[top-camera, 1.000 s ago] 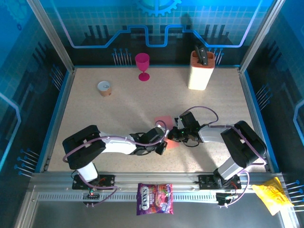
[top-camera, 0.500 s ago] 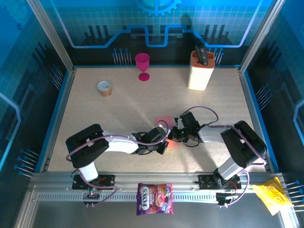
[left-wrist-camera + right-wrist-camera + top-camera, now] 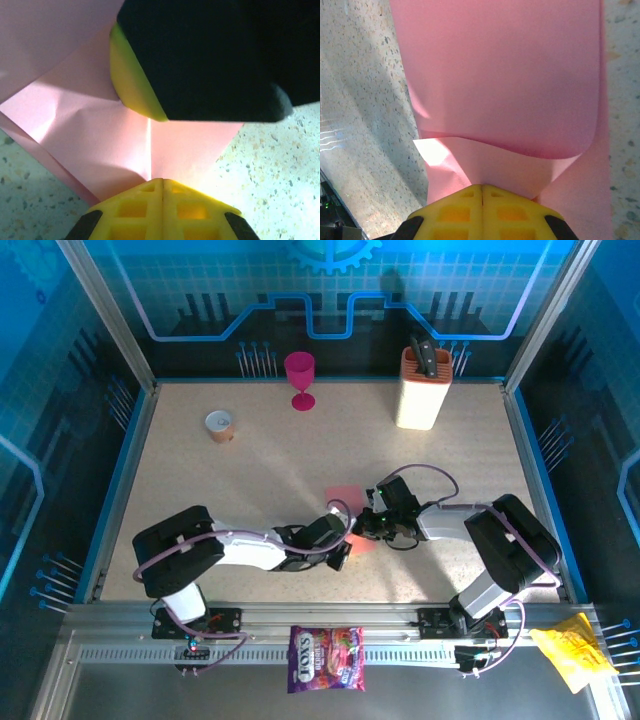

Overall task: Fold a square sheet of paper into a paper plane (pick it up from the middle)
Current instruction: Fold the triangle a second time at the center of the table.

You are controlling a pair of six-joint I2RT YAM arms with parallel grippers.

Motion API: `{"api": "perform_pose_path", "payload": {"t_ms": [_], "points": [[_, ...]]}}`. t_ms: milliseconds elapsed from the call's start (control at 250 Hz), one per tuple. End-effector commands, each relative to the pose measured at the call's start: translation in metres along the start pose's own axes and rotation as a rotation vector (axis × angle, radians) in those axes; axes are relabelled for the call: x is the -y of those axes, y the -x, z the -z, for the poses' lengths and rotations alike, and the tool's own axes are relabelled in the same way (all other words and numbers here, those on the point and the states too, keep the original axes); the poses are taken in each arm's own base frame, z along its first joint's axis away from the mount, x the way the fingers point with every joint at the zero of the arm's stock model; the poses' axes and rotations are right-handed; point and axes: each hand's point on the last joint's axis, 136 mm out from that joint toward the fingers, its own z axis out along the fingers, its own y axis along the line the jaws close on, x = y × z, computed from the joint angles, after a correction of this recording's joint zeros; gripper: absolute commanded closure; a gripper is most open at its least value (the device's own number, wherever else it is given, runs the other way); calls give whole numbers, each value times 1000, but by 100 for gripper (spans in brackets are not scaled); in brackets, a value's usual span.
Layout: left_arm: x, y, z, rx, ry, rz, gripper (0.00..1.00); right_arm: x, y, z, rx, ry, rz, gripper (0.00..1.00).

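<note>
Salmon-pink square sheet of thin matte paper (image 3: pixel 345 497) lies between the close-set left gripper (image 3: pixel 343 543) and right gripper (image 3: pixel 364 527) — light, limp, crease-prone. Left wrist: shut tips rest at its near edge, grip uncertain. Right wrist: shut tips pinch its curling flap — best held there, at the fold.

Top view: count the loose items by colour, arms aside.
Pink or magenta: 2, the sheet of paper and the goblet
Cream or tan: 2, the knife block and a small round container
Purple: 1, the candy bag
Yellow: 1, the crumpled wrapper
Total: 6
</note>
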Motion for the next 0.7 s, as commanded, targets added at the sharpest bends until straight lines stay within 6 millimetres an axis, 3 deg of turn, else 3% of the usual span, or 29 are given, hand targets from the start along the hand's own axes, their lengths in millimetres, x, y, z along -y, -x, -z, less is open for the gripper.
{"api": "perform_pose_path", "payload": {"t_ms": [0, 427, 551, 695], "points": [[-22, -69, 5, -201, 72, 13, 100, 48, -30, -3, -75, -176, -74, 100], [-52, -121, 29, -236, 135, 127, 100, 44, -28, 0, -72, -174, -71, 100], [-51, -109, 43, -192, 138, 133, 100, 42, -27, 0, -72, -169, -71, 100], [-41, -72, 56, -94, 117, 117, 100, 41, -27, 0, -71, -168, -68, 100]]}}
